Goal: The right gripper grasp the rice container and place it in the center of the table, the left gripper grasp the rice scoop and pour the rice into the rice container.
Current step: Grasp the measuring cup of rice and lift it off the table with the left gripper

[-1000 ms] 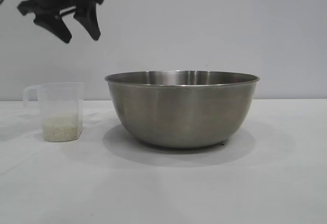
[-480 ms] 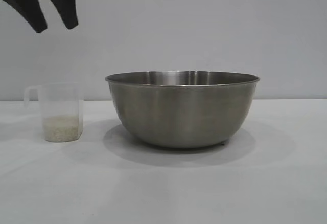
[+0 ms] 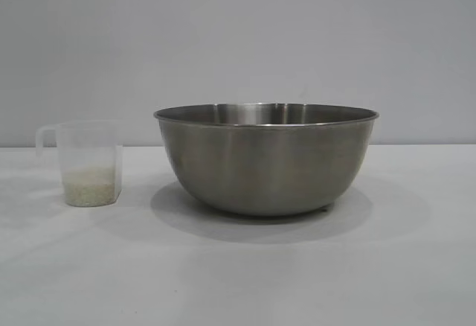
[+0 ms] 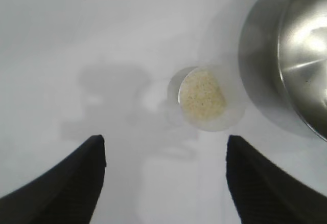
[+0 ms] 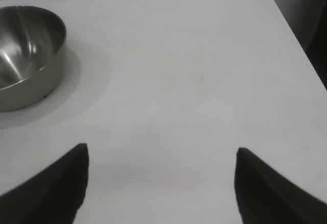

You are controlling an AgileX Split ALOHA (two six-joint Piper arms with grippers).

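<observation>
I see the bowl (image 3: pixel 265 158) as stainless steel w/ brushed grey outside, satin sheen, thin rolled rim; inside it's glossier, bright reflections in my left wrist cam. Cup (image 3: pixel 88 164) is translucent plastic, smooth, slightly frosted. Rice (image 3: pixel 91 189) in it looks matt, grainy, off-white. Table (image 3: pixel 238 281) is plain white, smooth, matt. Left gripper fingers (image 4: pixel 61 183) look matt black w/ fine ribbed texture.

The exterior camera sits low, almost level with the counter (image 3: pixel 238 281), close in and facing the back wall. The left wrist camera hangs high and looks nearly straight down between its tool's fingers (image 4: pixel 56 183). The right wrist camera tilts down across the counter from farther off. All three share the rice container (image 3: pixel 265 158); the rice scoop (image 3: pixel 88 164) shows in the first two only.
</observation>
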